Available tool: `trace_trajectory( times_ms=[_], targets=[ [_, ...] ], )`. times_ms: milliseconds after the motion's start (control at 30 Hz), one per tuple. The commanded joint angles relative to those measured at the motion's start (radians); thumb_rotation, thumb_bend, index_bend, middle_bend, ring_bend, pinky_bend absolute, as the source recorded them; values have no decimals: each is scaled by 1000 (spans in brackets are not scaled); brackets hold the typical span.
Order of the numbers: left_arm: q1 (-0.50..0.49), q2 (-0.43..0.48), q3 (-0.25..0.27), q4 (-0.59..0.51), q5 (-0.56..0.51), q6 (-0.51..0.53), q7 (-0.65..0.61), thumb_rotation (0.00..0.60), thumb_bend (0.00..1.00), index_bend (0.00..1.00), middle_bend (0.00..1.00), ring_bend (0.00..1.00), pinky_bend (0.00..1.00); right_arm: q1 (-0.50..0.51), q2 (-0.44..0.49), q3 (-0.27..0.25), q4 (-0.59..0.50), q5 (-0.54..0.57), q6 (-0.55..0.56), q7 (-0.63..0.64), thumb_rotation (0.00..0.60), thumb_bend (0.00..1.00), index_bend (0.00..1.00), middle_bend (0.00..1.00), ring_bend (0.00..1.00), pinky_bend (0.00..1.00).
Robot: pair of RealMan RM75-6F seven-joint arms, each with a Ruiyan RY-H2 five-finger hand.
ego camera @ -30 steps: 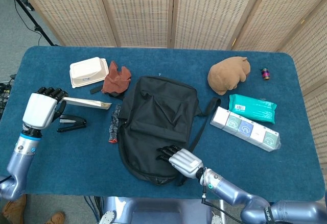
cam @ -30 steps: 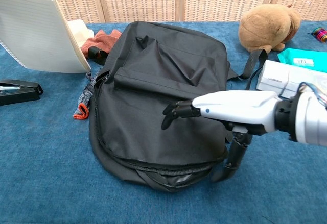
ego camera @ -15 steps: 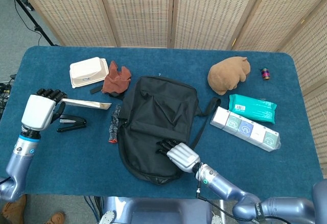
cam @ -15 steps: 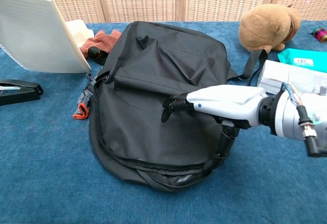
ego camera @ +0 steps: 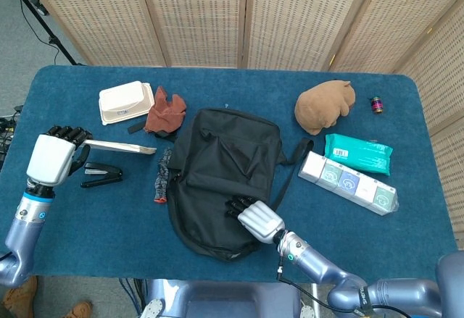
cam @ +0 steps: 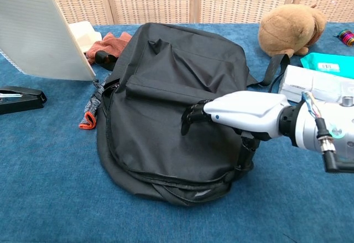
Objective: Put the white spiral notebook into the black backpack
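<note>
Currently your left hand (ego camera: 49, 159) fingers grip the white spiral notebook (cam: 41, 32) at frame left; right hand (cam: 243, 113) fingers curl empty on the black backpack (cam: 171, 88).

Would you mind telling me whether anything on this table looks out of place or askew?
Only the white spiral notebook stands out: the left robot hand holds it off the table, left of the black backpack. The rest lies settled.

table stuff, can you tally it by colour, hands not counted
black: 2, backpack, stapler
white: 3, notebook, food box, packet row
brown or rust: 2, plush toy, cloth
teal: 1, wipes pack
grey and red: 1, glove
multicoloured: 1, small spool
total: 10
</note>
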Motion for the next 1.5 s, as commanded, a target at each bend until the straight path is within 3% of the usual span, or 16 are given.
trace_trajectory(
  times_ms=[33,400,533,900,1267,1400,1500],
  targets=[
    [1,1,0,1,0,0,-3,600,487,816,618,527,540,-4,-4,-3,8,-3,14,-1,600,312,291,189,134,246],
    [8,2,5,10,3,9,-15,600,486,815,618,527,540,-21,-19,12,34,-46,48,90,600,498,426,353,306,493],
    [12,2,8,11,8,18,-20,600,486,816,618,527,540,-29,-24,26,46,-71,65,152,600,612,489,411,370,567],
    [26,-1,15,32,14,37,-52,600,484,815,618,528,539,-46,-5,67,32,-69,82,281,600,664,562,473,420,605],
    [58,-30,6,114,57,190,-207,600,479,830,627,545,553,-52,49,177,-14,42,93,403,600,664,595,506,427,607],
    [75,-28,14,151,93,281,-313,600,479,831,627,545,553,-37,81,270,-13,173,104,420,600,665,598,508,427,607],
    [83,-11,34,146,131,327,-365,600,479,833,628,546,553,-18,112,302,-25,280,89,390,600,666,599,509,428,607]
  ],
)
